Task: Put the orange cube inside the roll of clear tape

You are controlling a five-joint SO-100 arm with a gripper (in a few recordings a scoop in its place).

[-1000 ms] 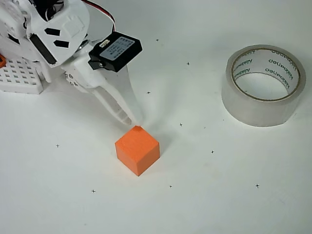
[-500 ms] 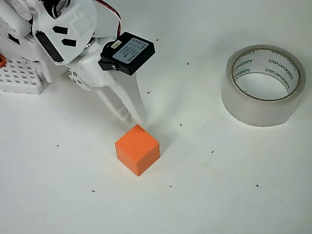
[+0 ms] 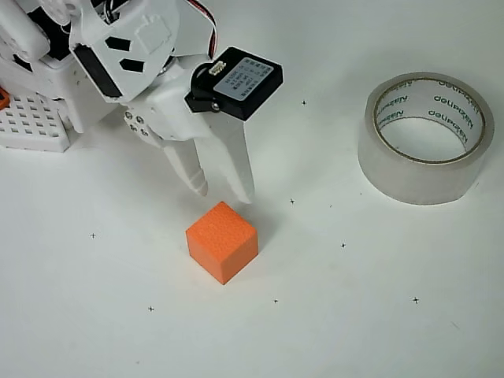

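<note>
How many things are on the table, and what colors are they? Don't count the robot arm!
Orange: 1, the orange cube.
Clear: 1, the roll of clear tape.
Total: 2 things.

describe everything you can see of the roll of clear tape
The roll of clear tape lies flat on the white table at the right of the overhead view, hole facing up. Its outer band looks milky and translucent; the inner cardboard core is white with green lettering. The hole holds nothing, showing bare table. Nothing touches it: the orange cube sits well apart to its lower left, and the tool hovers near the cube, not the roll.
</note>
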